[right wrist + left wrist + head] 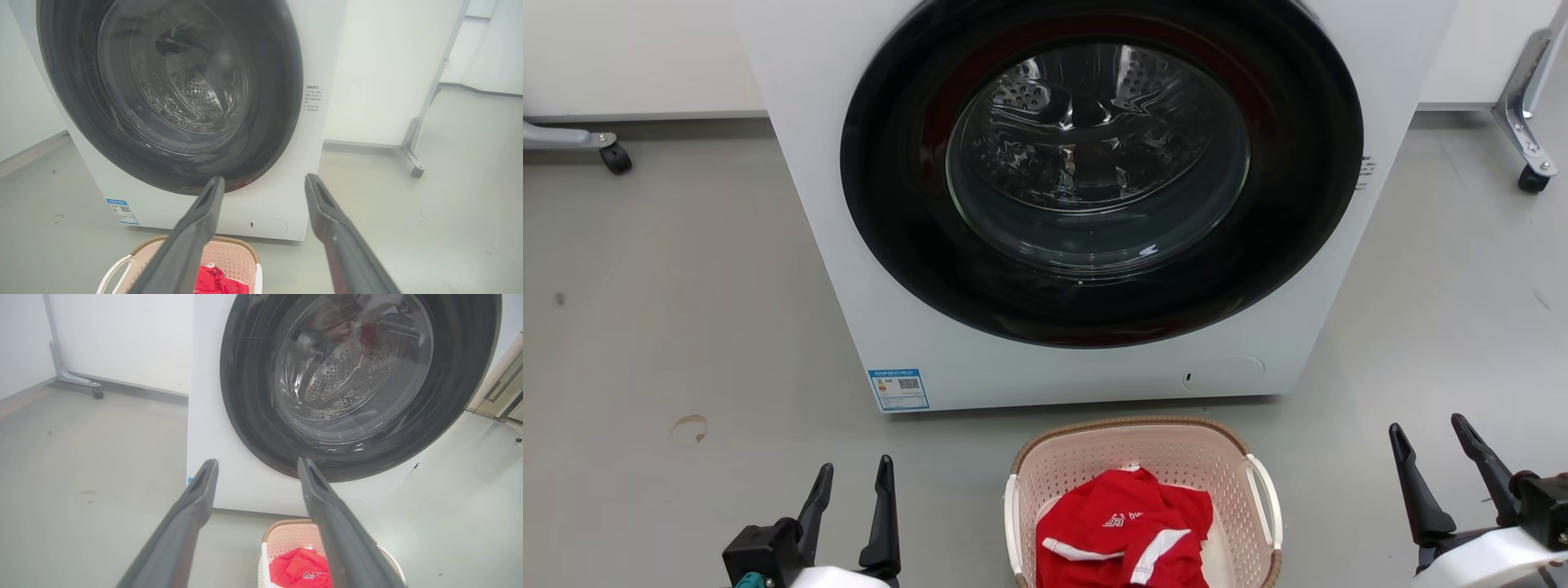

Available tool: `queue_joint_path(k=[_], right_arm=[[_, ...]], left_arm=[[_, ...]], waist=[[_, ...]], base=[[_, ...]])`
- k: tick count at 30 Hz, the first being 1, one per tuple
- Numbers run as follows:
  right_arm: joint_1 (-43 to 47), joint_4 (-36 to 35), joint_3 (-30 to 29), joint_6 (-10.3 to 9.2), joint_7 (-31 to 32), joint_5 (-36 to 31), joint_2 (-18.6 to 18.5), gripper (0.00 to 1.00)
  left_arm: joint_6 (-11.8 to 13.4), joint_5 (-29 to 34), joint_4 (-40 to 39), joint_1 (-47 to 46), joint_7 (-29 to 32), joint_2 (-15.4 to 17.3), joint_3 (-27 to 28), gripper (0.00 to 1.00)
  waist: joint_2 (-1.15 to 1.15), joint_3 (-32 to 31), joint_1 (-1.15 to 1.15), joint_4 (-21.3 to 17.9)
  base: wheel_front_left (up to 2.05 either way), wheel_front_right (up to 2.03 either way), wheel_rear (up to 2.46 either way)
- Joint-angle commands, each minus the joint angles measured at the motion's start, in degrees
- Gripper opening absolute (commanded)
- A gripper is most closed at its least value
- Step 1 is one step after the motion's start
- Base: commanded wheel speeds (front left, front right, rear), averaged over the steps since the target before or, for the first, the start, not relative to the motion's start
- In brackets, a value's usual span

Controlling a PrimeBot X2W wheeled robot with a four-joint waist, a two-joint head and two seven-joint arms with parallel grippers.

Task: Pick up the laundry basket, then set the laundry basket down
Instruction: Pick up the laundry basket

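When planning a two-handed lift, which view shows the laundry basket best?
The head view: the laundry basket shows its rim and both white handles. Each wrist view catches its far end, partly behind a pincer finger.

Bright, even light leaves a soft shadow under the washing machine (pixel 947 367), glints on its door glass (pixel 1094 155), and wrist views bowed at the edges with blurred fingers (pixel 179 531).

I'm looking into what reads as a mock-up laundry corner in a test room. A white front-loading washing machine (pixel 1094 367) stands alone on a bare grey floor (pixel 686 310) with an energy label (pixel 898 389) on its front. Behind it are plain white partition panels (pixel 367 73) on metal caster feet (pixel 1533 175). A laundry basket (pixel 1131 426) holding a red shirt (pixel 1123 531) sits before it.
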Motion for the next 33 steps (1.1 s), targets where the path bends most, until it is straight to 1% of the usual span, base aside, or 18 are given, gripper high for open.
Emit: queue_joint_path(k=[1, 6, 12, 18, 25, 33], right_arm=[[-1.28, -1.25, 0.85, 0.26, -0.85, 0.06, -1.41, 1.0], [-2.52, -1.22, 1.03, 0.26, -0.85, 0.43, -1.8, 1.0], [-6.63, -0.91, 0.83, 0.26, -0.85, 1.41, -3.48, 1.0], [-12.36, 0.89, 1.43, 0.26, -0.85, 1.82, -6.23, 1.0], [-19.85, 5.32, 2.95, 0.26, -0.85, 2.15, -9.09, 1.0], [-25.66, 9.8, 5.46, 0.26, -0.85, 3.02, -10.89, 1.0]], left_arm=[[0.29, 0.45, -1.27, -2.88, -0.78, 0.28, 1.42, 1.0], [1.14, -0.06, -1.64, -4.3, -0.78, 0.28, -0.15, 1.0], [3.58, -1.88, -1.53, -9.11, -0.78, 0.28, -3.98, 1.0], [6.85, -4.89, -0.32, -15.58, -0.78, 0.28, -9.76, 1.0], [10.4, -8.83, 1.78, -24.59, -0.78, 0.28, -17.71, 1.0], [13.64, -14.01, 4.45, -32.73, -0.78, 0.28, -24.9, 1.0]], waist=[[0.0, 0.36, 0.0, 0.05], [0.0, 4.04, 0.0, 0.36], [0.0, 12.01, 0.0, 1.16], [0.0, 21.58, 0.0, 2.06], [0.0, 32.78, 0.0, 3.11], [0.0, 42.36, 0.0, 4.26]], base=[[0.0, 0.0, 0.0], [0.0, 0.0, 0.0], [0.0, 0.0, 0.0], [0.0, 0.0, 0.0], [0.0, 0.0, 0.0], [0.0, 0.0, 0.0]])
